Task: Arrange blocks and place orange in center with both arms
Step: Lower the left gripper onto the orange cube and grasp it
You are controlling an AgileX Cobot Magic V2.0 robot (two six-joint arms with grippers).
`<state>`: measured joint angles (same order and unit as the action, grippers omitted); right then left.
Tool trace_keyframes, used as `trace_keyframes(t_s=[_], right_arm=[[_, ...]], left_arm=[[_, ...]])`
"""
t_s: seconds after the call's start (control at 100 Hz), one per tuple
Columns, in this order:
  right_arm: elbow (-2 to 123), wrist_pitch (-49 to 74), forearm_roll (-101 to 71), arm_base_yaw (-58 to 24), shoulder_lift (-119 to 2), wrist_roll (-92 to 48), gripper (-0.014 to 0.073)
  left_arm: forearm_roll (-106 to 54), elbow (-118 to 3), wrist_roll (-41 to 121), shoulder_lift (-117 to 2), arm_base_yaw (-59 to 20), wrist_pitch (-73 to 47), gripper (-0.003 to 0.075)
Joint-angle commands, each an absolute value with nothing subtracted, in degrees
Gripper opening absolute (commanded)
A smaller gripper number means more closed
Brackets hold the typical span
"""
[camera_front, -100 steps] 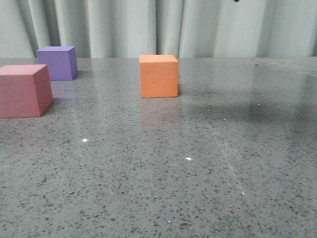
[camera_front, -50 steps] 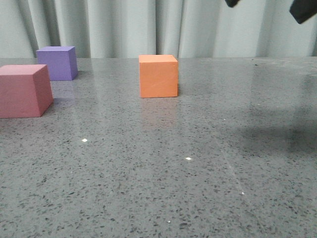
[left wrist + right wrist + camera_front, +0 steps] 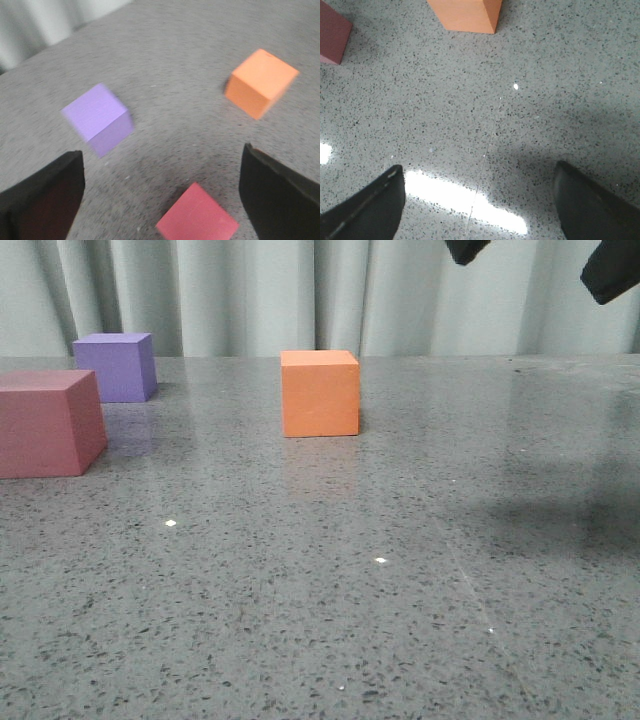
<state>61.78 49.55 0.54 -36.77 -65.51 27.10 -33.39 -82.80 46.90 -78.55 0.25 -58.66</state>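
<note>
The orange cube (image 3: 320, 393) sits on the grey speckled counter (image 3: 400, 570), near the middle and toward the far side, close to the pale curtain (image 3: 250, 295). The purple cube (image 3: 117, 367) is far off to the left, and the pink-red cube (image 3: 48, 424) sits just in front of it at the left edge, a bit nearer. The three cubes do not touch each other. In the front view, two black tips of the right pincer (image 3: 535, 260) poke in at the top right, high above the counter and well to the right of the orange cube. In the right wrist view, the right pincer (image 3: 480, 205) is wide open with nothing in it, and the orange cube (image 3: 465, 15) lies ahead of it, well apart. The left pincer (image 3: 160, 195) is wide open too and holds nothing. The pink-red cube (image 3: 197, 220) lies between its two fingers, lower down, with the purple cube (image 3: 98, 119) and orange cube (image 3: 260, 82) farther away.
</note>
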Motion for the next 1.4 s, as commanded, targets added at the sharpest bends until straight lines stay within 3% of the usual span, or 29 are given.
trace_keyframes(t_s=[0.0,0.23,0.78,1.39], right_arm=[[63.17,46.04,0.65,-36.65,-63.94,26.75,0.0601],[63.17,45.99,0.65,-36.65,-63.94,26.75,0.0601],[63.17,46.36,1.12,-36.65,-63.94,26.75,0.0601],[63.17,46.70,-0.36,-36.65,-63.94,26.75,0.0601]], left_arm=[[-39.60,-90.22,51.73,-81.65,0.27,-62.65,0.0598],[-43.57,-101.04,60.57,-90.88,-3.46,-69.38,0.0599],[-35.06,-104.67,65.27,-102.38,-21.14,-59.96,0.0598],[-34.80,-104.67,65.27,-109.37,-24.60,-53.32,0.0598]])
